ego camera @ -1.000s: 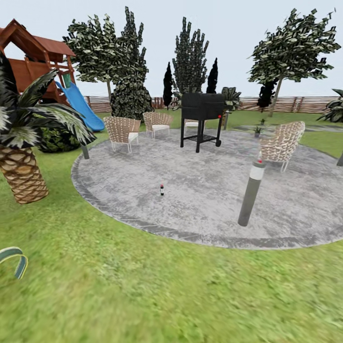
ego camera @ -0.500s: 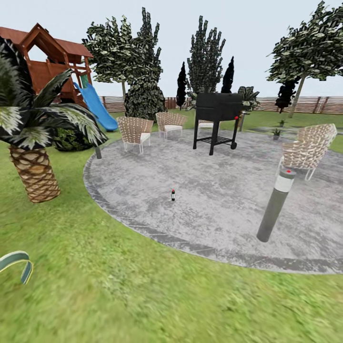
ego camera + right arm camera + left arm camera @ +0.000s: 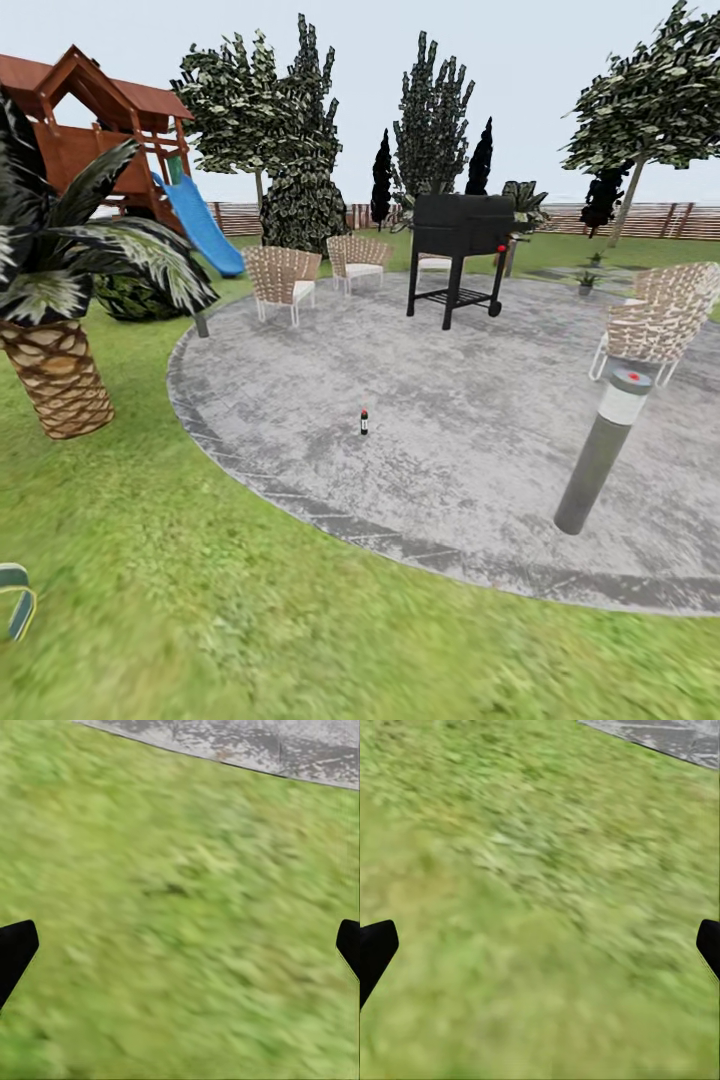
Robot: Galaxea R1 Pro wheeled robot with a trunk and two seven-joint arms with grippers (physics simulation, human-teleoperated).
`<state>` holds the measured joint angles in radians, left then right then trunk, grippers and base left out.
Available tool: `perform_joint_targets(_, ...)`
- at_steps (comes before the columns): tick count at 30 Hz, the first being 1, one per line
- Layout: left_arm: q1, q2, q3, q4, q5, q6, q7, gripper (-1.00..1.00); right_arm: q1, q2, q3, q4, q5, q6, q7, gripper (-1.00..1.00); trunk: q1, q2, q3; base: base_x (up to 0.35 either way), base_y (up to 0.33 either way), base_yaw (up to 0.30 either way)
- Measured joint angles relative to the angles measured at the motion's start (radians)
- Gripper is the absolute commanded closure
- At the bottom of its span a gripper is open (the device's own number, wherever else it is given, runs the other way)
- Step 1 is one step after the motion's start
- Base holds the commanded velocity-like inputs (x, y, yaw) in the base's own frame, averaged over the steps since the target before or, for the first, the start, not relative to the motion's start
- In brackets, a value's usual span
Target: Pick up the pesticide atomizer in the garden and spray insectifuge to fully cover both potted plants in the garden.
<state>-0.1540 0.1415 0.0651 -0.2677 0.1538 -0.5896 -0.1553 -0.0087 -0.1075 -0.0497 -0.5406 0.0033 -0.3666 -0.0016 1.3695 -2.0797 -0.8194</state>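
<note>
Round patio (image 3: 480, 400): mottled grey stone, rough and matt, edged with a ring of darker pavers. Lawn (image 3: 250, 600): coarse, blurred green turf, matt, also seen under both wrist cameras. Barbecue grill (image 3: 462, 235) at 12 o'clock: black metal, dull sheen. Chairs (image 3: 283, 280) at 11 o'clock and chair (image 3: 660, 320) at 2 o'clock: pale woven wicker on thin light frames. Bollard lamp (image 3: 603, 450) at 3 o'clock: smooth grey metal post, white band. Palm trunk (image 3: 58, 380) at 9 o'clock: scaly brown bark. Playhouse (image 3: 90, 130): reddish-brown wood; slide (image 3: 200, 225): smooth blue plastic. Fence (image 3: 640, 220): brown wooden slats. Pesticide atomizer (image 3: 364, 422): too small to judge.
</note>
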Motion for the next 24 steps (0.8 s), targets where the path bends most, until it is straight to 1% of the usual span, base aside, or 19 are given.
perform_joint_targets(24,0.0,0.0,0.0,0.0,0.0,0.0,0.0,-1.0,0.0,0.001,0.002,0.0,-0.001,0.0,0.0,-1.0,0.0,0.0,0.0,0.339,0.0,0.0)
